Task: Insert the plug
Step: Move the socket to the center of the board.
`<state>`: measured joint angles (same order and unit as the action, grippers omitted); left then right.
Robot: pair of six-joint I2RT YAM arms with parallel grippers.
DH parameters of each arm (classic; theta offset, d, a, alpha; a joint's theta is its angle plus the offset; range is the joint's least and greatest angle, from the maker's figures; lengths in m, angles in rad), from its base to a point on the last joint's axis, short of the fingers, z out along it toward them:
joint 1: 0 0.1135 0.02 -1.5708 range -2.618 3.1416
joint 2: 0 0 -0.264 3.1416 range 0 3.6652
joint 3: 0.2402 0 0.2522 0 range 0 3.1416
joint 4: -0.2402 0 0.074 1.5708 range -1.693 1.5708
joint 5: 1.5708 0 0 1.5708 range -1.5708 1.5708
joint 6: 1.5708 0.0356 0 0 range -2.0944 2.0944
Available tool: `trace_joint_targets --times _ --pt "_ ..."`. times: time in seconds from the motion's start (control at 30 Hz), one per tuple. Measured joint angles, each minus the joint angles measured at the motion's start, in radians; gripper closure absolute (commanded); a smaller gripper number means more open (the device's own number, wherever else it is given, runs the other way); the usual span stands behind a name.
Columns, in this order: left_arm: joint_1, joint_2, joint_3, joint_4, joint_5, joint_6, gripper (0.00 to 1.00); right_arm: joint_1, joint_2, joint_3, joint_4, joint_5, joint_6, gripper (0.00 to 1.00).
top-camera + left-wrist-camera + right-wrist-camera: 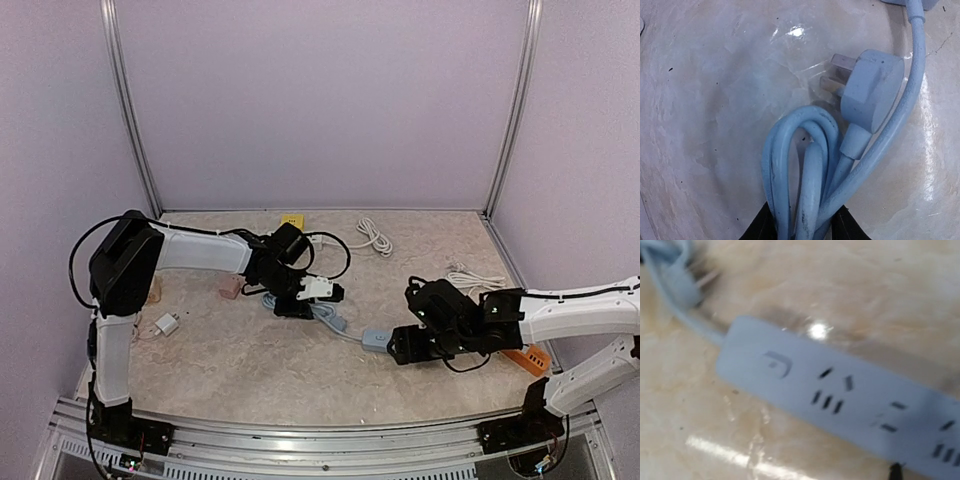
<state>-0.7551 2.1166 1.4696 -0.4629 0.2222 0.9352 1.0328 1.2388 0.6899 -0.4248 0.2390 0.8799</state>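
Pickup step: left gripper (802, 226) apparently pinches the cord (790, 165) below the plug (872, 90); right gripper (400, 345) unclear. Next, aim prongs at strip (840, 390).

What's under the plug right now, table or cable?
The prongs stick out over bare table. The plug seems to rest its right edge on its own cable, and its neck lies beside the coiled loops. What lies directly beneath the head is covered.

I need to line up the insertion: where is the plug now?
In the left wrist view, the plug lies right of centre, prongs pointing left, just above the looped cord.
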Motion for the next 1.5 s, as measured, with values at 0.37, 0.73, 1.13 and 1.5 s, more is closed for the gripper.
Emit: trace_joint_targets --times 0.37,0.73,1.13,1.5 --pt "0.016 -0.011 -0.015 0.006 -0.006 -0.002 0.67 0.034 0.152 -0.045 0.044 -0.009 0.026 0.28" --pt "0.066 -0.018 -0.03 0.029 -0.031 0.038 0.67 0.002 0.341 0.063 0.083 0.09 -0.023 0.27" --pt "0.163 -0.016 -0.038 0.083 -0.077 0.08 0.65 -0.161 0.533 0.27 0.101 0.101 -0.167 0.27" --pt "0.234 0.0 -0.042 0.176 -0.127 0.101 0.57 -0.206 0.732 0.526 0.108 0.077 -0.268 0.27"
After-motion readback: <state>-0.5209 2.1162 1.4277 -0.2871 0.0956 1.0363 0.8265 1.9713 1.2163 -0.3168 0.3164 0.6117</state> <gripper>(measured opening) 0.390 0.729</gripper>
